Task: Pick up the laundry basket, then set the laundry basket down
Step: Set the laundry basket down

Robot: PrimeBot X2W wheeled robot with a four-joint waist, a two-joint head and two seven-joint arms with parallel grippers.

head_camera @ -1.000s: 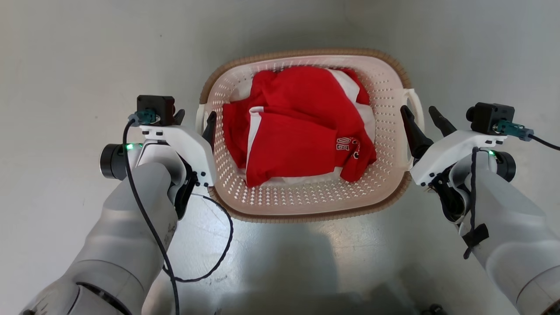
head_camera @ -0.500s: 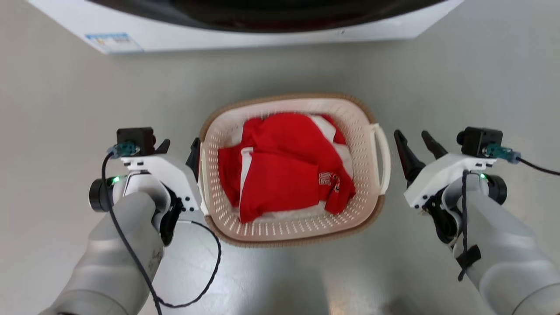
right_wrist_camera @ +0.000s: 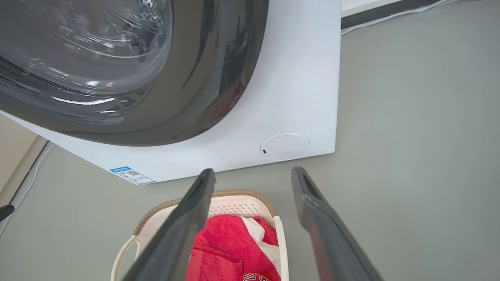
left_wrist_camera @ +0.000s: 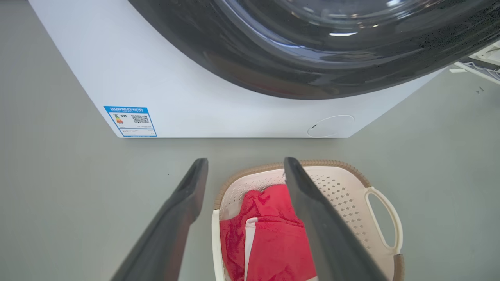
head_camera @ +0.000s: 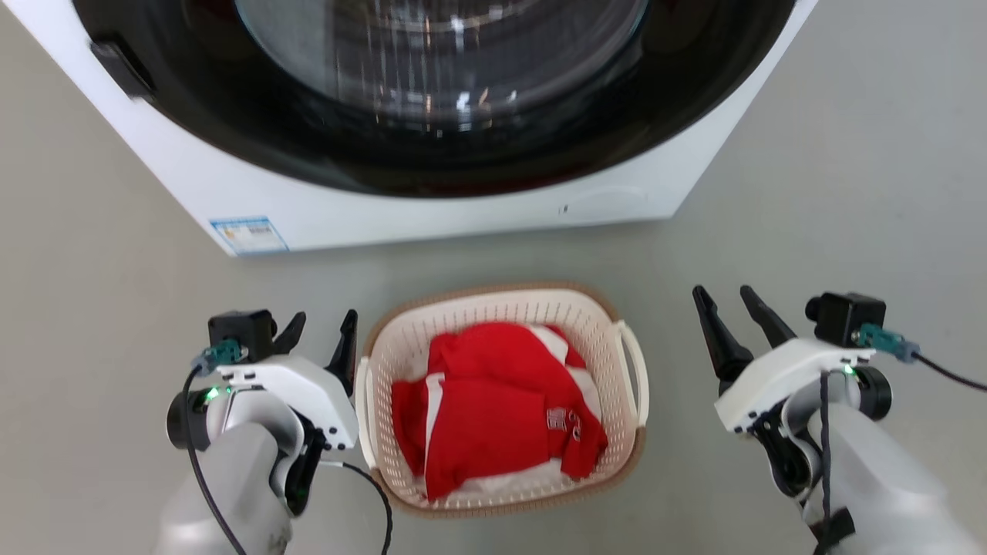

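One smooth grey floor (head_camera: 92,324) fills most of the head view. At its far side stands a white washing machine (head_camera: 432,220) with a dark round door (head_camera: 231,131) and a blue label (head_camera: 248,234) at its lower left corner. The laundry basket (head_camera: 493,292) sits on the floor just in front of the machine, centred between the arms. It holds a heap of red and white clothes (head_camera: 493,408).

The left hand (head_camera: 324,320) hangs just beside the basket's left handle (head_camera: 361,401), spread wide and holding nothing. Its inner finger does not touch the handle. A black cable (head_camera: 379,501) loops below its wrist. The right hand (head_camera: 722,297) is also spread wide and empty. It is well apart from the right handle (head_camera: 638,370), with bare floor between them.

In the left wrist view the two dark fingers (left_wrist_camera: 183,210) stand wide apart with nothing gripped. Floor and the basket's far left rim show in the gap, and the right-side finger crosses in front of the clothes. The machine's white front runs across the far side.

In the right wrist view the fingers (right_wrist_camera: 312,210) are likewise far apart and empty. The basket lies under the left-side finger and grey floor under the other. The machine stands beyond, with a round cap (right_wrist_camera: 285,146) low on its front.
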